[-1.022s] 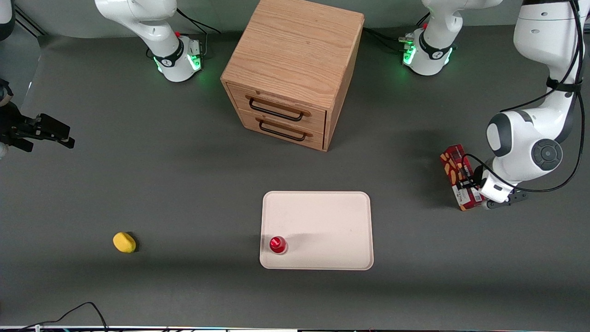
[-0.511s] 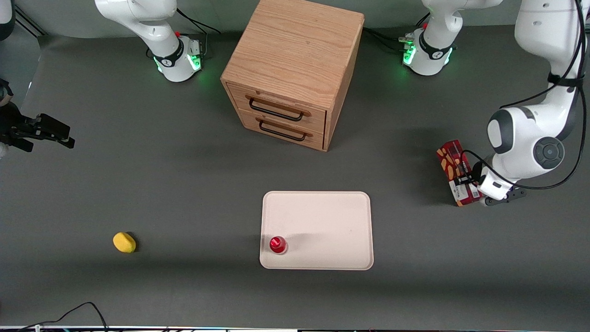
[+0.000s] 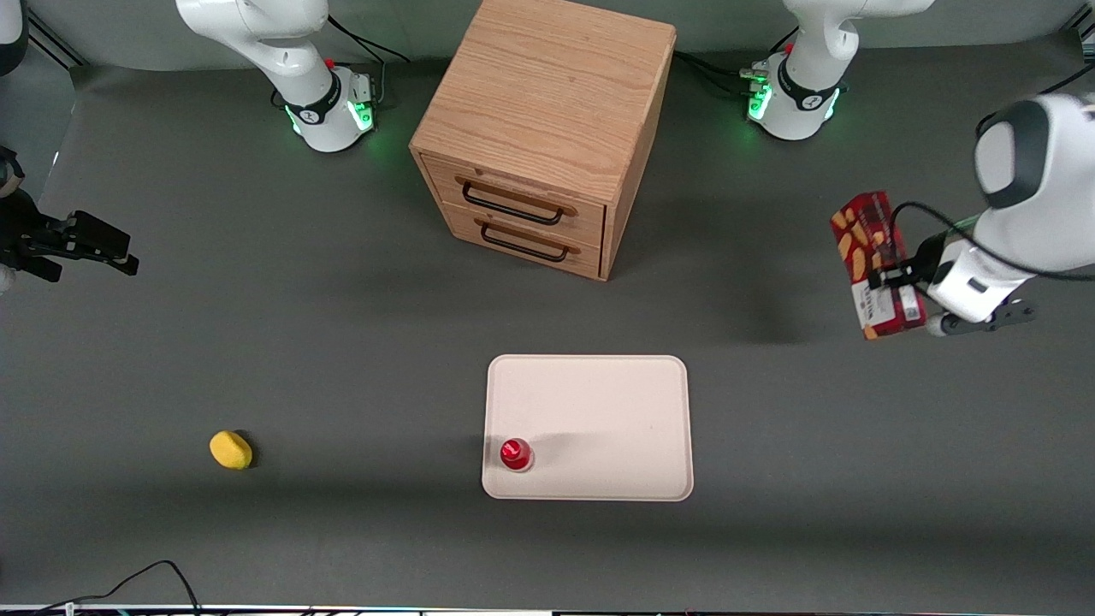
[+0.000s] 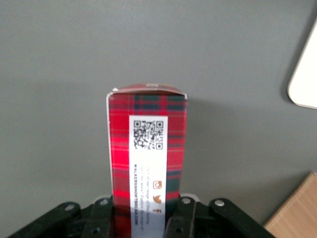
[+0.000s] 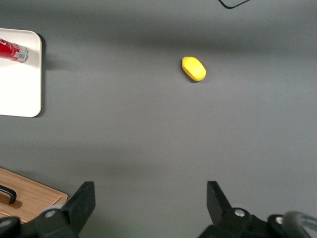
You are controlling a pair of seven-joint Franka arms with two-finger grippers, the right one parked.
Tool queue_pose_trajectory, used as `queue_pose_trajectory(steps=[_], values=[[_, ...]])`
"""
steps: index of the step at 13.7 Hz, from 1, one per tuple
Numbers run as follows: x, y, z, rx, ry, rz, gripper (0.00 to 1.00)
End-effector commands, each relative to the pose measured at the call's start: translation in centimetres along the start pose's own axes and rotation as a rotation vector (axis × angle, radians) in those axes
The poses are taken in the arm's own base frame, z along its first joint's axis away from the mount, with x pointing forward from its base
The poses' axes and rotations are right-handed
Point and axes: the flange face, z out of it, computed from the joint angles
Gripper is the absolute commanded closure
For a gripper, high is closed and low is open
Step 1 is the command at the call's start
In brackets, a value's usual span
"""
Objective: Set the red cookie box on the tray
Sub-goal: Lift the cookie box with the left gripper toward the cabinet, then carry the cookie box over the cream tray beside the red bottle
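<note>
Gripper (image 3: 890, 275) of the left arm is closed on the red cookie box (image 3: 877, 261), which is held lifted above the table (image 3: 342, 342) near its edge at the working arm's end; in the wrist view the box (image 4: 147, 163) is seen clamped between the fingers (image 4: 184, 218). The carrying step is judged to be in hand. For the next move, the box must be brought sideways toward the tray (image 3: 599, 402), which lies well apart, near the table edge closest to the front camera. A small red cup (image 3: 516, 453) is standing at one tray corner, so the bare middle is preferred. The wooden drawer cabinet (image 3: 539, 128) is kept aside from the path, and a yellow object (image 3: 231, 449) lies toward the parked arm's end.
</note>
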Motion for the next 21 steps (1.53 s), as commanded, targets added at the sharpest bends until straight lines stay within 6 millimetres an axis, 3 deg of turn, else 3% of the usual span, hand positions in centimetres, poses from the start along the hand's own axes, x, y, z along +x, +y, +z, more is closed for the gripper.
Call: queue_pose_trajectory(steps=[1,4,7,9,13,16,18,21], values=[[-1.3,1.3,-6.3,0.034,-0.035,0.015,1.00],[-2.7,6.0,-8.8,0.044,-0.025,-0.024,1.00],[-3.8,13.6,-11.2,0.020,0.015,-0.085,1.00],[-3.4,18.3,-11.4,-0.042,-0.004,-0.159,1.00],[-1.7,28.0,-8.4,-0.103,-0.006,-0.249,1.00],[0.1,33.6,-4.4,-0.184,0.056,-0.292,1.00],[1.8,36.2,-1.9,-0.208,0.095,-0.281,1.00],[5.0,36.7,0.2,-0.201,0.133,-0.166,1.00]])
